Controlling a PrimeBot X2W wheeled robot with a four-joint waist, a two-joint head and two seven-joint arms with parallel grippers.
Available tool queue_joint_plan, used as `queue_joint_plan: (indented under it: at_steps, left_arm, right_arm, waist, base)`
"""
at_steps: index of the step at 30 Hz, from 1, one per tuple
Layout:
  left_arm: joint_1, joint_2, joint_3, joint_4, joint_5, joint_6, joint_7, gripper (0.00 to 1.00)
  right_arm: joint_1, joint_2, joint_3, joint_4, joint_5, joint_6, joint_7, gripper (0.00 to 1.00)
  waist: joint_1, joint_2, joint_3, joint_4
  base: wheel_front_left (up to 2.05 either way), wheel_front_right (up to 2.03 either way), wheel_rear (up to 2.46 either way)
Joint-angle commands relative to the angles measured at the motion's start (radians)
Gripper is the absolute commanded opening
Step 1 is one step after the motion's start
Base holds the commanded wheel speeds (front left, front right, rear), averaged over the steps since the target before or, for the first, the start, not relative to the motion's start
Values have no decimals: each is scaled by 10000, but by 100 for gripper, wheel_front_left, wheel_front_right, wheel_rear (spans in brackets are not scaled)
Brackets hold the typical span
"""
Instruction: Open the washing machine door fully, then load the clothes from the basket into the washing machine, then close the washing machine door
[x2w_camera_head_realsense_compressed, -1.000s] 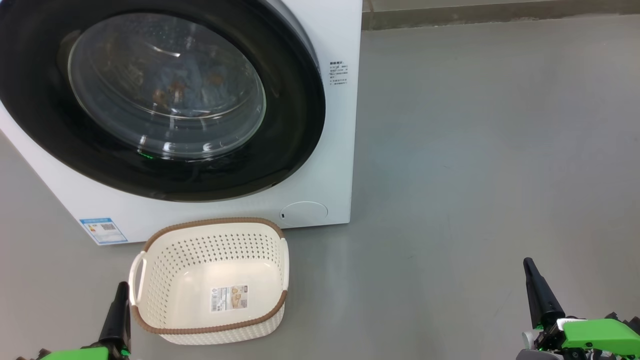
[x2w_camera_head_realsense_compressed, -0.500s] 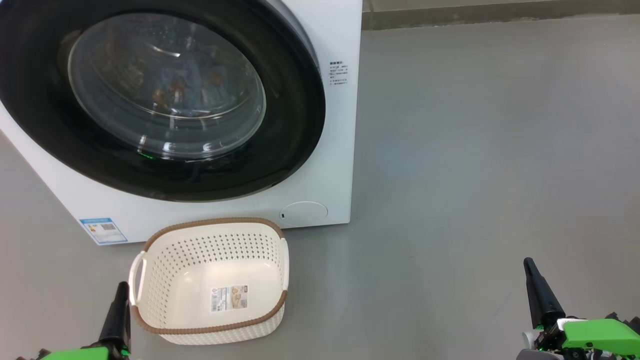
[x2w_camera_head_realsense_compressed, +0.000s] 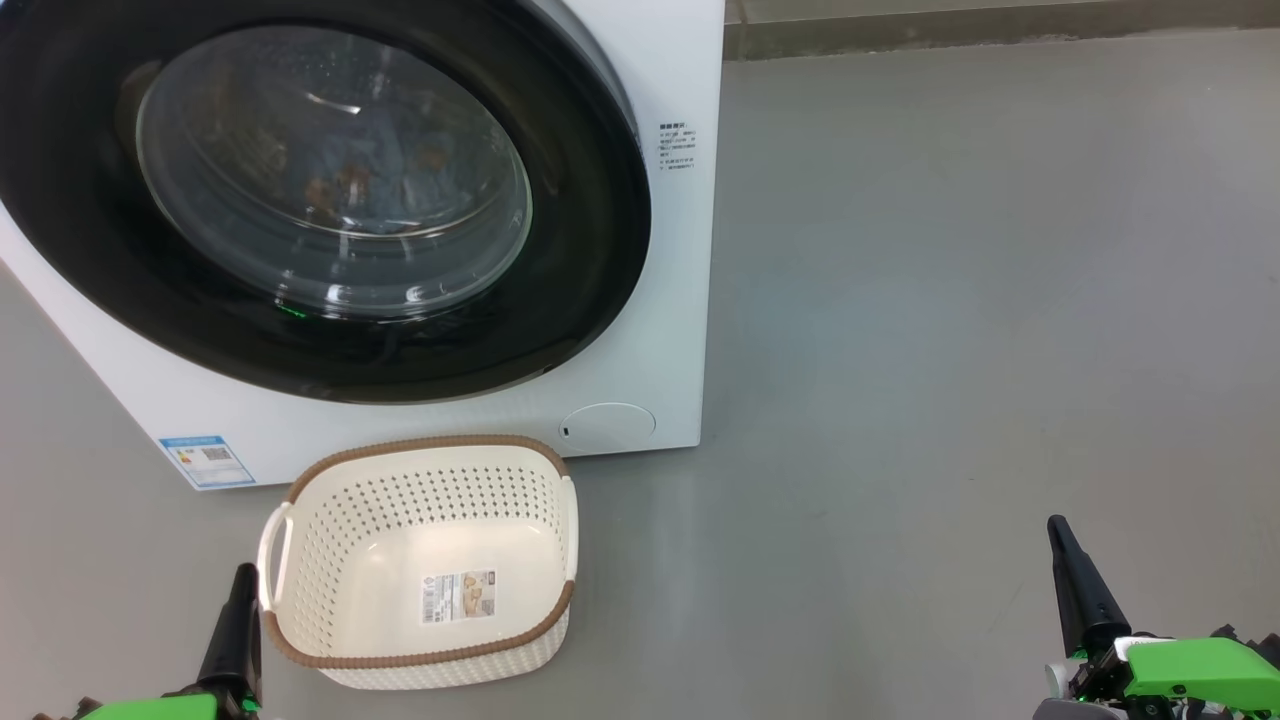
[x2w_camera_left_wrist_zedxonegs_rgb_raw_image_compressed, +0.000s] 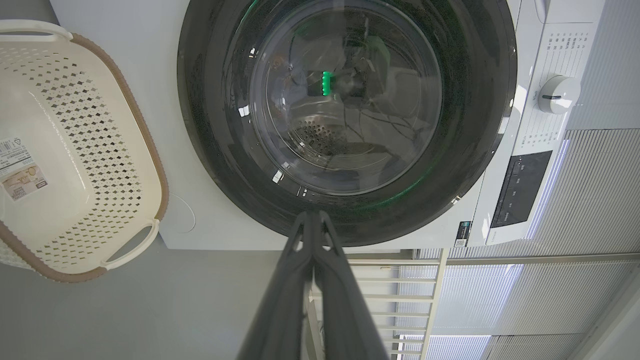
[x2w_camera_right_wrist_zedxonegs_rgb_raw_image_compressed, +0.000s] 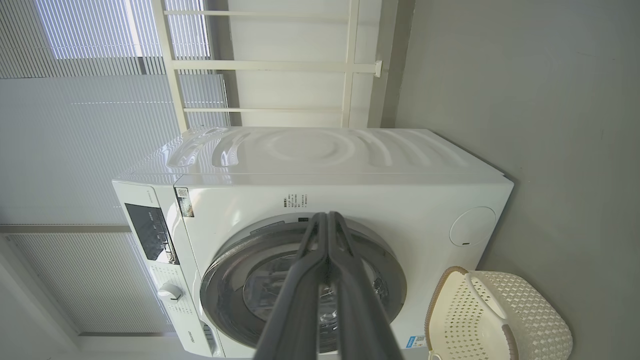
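Head view: washing machine door (x2w_camera_head_realsense_compressed: 575, 300), stiff, glossy and probably slippery, is shut on the washing machine (x2w_camera_head_realsense_compressed: 685, 320). Soft, light clothes (x2w_camera_head_realsense_compressed: 370, 160) show through it. I judge its rim edge the best hold. The basket (x2w_camera_head_realsense_compressed: 430, 495) sits empty just before the machine, with open floor (x2w_camera_head_realsense_compressed: 950, 300) to the right. Left fingers (x2w_camera_head_realsense_compressed: 238, 620) and right fingers (x2w_camera_head_realsense_compressed: 1075, 590) are pressed together, holding nothing.

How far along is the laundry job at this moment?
It looks finished. The basket is empty, and light-blue clothes show behind the shut washing machine door. Nothing is in hand: the left gripper and right gripper are shut and hold nothing. Nothing seems left.
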Motion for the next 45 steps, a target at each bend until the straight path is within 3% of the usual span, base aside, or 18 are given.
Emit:
queue_joint_plan:
  at_steps: [1, 45]
  left_arm:
    - [-402, 156, 328, -197, -36, -107, 58, 0]
    - [-402, 156, 327, -198, -37, -107, 57, 0]
  right_arm:
    - [-403, -59, 227, -246, -22, -11, 69, 0]
    - [-404, -51, 215, -246, -32, -11, 78, 0]
  waist:
    - [0, -1, 0, 0]
    - [0, -1, 0, 0]
  base:
    - [0, 0, 0]
    - [0, 0, 0]
